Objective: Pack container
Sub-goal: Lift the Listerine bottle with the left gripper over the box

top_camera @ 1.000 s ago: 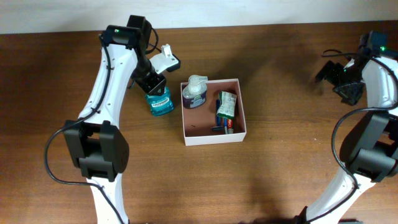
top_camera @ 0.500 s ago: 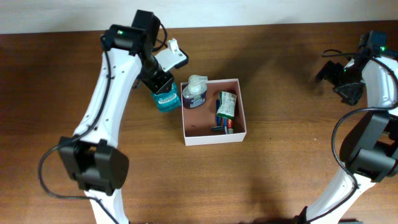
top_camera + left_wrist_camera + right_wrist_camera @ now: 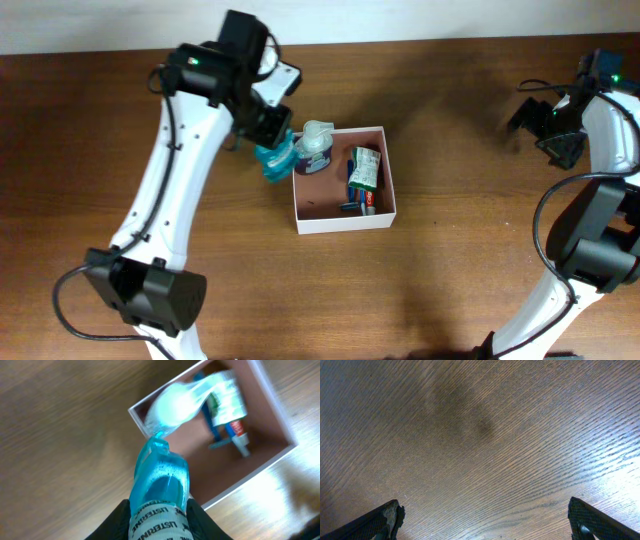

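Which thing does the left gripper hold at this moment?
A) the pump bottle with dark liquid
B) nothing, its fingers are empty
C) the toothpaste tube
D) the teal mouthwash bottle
D: in the left wrist view the left gripper is closed around the teal Listerine mouthwash bottle, whose base end points toward the container.
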Action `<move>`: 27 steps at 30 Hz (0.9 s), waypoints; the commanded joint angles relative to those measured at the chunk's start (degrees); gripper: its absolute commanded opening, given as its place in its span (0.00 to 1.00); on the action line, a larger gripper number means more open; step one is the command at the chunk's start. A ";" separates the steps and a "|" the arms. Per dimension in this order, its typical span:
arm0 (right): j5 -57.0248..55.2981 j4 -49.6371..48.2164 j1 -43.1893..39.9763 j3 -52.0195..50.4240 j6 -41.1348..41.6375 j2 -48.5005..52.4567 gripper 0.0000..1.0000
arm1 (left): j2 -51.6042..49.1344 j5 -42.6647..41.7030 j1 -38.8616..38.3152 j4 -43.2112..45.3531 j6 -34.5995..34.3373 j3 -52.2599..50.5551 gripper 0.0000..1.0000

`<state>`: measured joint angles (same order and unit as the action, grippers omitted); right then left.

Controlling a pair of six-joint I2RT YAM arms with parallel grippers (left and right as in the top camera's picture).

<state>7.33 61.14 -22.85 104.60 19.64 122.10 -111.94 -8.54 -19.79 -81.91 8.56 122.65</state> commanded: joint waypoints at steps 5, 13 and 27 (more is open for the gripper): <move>-0.52 -0.13 -0.04 -0.35 0.11 0.11 0.98 | 3.08 3.04 -5.16 2.27 -18.10 0.28 0.09; -0.52 -0.11 -0.04 -0.35 0.11 0.11 0.98 | 2.99 15.28 -10.08 2.34 -26.36 0.26 0.01; -0.52 -0.13 -0.04 -0.35 0.11 0.11 0.98 | 1.18 17.84 -12.52 3.67 -40.72 0.26 0.01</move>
<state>7.31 61.14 -22.85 104.60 19.68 122.10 -111.70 7.53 -32.40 -78.76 -28.36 122.65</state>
